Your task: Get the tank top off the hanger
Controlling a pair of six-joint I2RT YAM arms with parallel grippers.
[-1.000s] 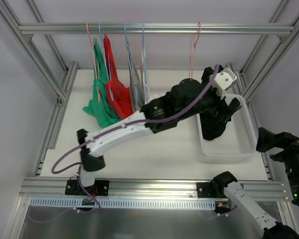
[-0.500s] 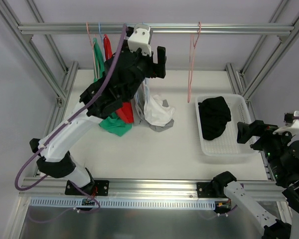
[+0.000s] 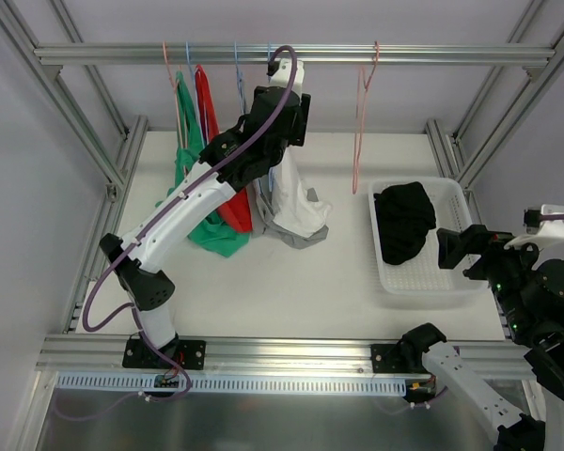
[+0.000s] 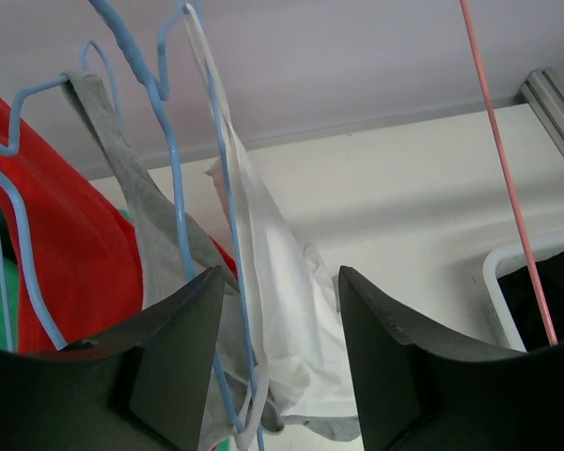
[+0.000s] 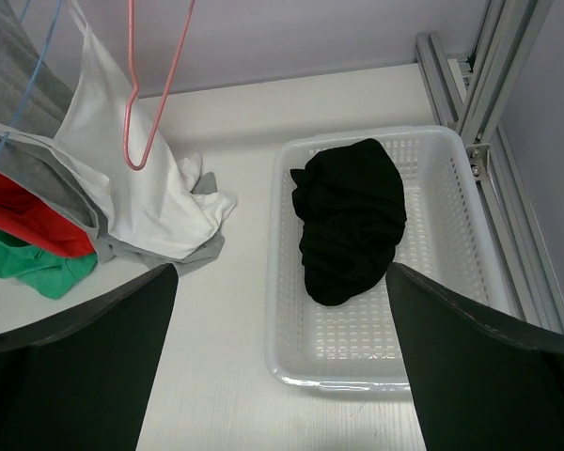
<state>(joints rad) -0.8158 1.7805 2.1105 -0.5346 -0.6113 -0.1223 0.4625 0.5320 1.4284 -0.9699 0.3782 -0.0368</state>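
white tank top [image 4: 282, 282] (hanging), left fingers [image 4: 174, 366] astride

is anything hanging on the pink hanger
No, the pink hanger hangs bare from the rail, with no garment on it.

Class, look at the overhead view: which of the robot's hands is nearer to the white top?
Left. The left hand is up at the white top, fingers either side of it; the right hand sits far off, beyond the basket.
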